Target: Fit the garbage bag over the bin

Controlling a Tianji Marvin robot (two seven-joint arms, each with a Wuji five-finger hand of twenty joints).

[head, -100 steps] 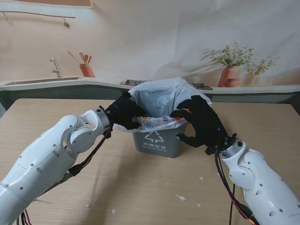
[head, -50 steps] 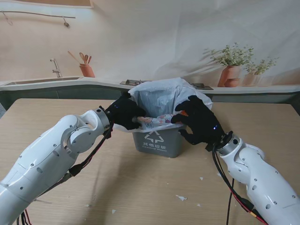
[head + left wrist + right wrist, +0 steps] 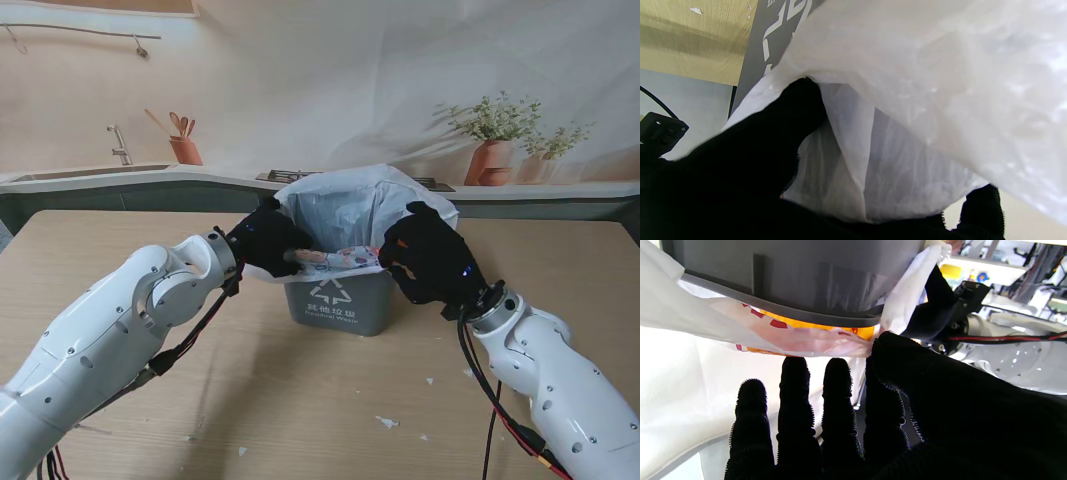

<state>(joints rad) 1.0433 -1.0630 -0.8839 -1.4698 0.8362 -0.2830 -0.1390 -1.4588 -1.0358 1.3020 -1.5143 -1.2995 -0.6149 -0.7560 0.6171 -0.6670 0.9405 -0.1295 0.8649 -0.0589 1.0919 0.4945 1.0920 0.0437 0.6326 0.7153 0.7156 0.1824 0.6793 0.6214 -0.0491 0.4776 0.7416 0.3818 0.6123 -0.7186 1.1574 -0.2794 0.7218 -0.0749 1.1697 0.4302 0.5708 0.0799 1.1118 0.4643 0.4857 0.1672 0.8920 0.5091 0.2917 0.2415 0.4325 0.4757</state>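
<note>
On the table, gray bin (image 3: 334, 300), both hands gripping garbage bag (image 3: 345, 207) (right wrist view: orange print).

Soft, even daylight; wrist views blur up close, with the white plastic overexposed.

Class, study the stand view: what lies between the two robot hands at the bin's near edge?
In the stand view, a bunched strip of the garbage bag with red and orange print spans from left robot hand to right robot hand, over the grey bin.
</note>
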